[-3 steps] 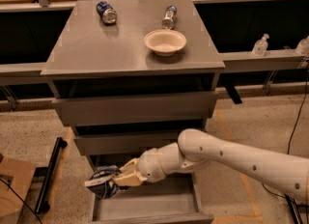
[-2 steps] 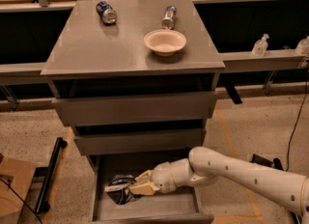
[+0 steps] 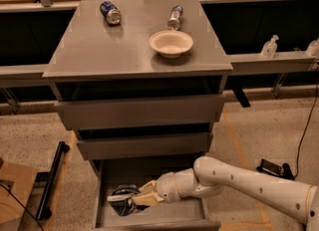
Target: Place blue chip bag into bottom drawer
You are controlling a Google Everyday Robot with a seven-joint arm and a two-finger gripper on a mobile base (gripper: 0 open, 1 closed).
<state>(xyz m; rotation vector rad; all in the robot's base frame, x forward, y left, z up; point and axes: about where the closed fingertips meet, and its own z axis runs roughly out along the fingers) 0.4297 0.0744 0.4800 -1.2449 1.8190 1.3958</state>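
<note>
The blue chip bag [image 3: 121, 198], dark navy foil with white lettering, is inside the open bottom drawer [image 3: 179, 214], at its left side, low over or on the grey floor. My gripper [image 3: 141, 197] reaches into the drawer from the right, and its tan fingers are shut on the bag's right edge. The white arm [image 3: 239, 185] stretches from the lower right across the drawer's right wall. Whether the bag rests on the floor cannot be told.
Two shallower grey drawers [image 3: 139, 113] sit shut above. On the cabinet top stand a white bowl [image 3: 171, 43], a blue can [image 3: 110, 12] and a lying bottle [image 3: 174, 17]. A black bar [image 3: 52, 177] and a cardboard box [image 3: 12, 195] lie left on the floor.
The gripper has moved down and a little right with the bag, from above the drawer's left front edge to inside the drawer. The bag is now low in the drawer.
</note>
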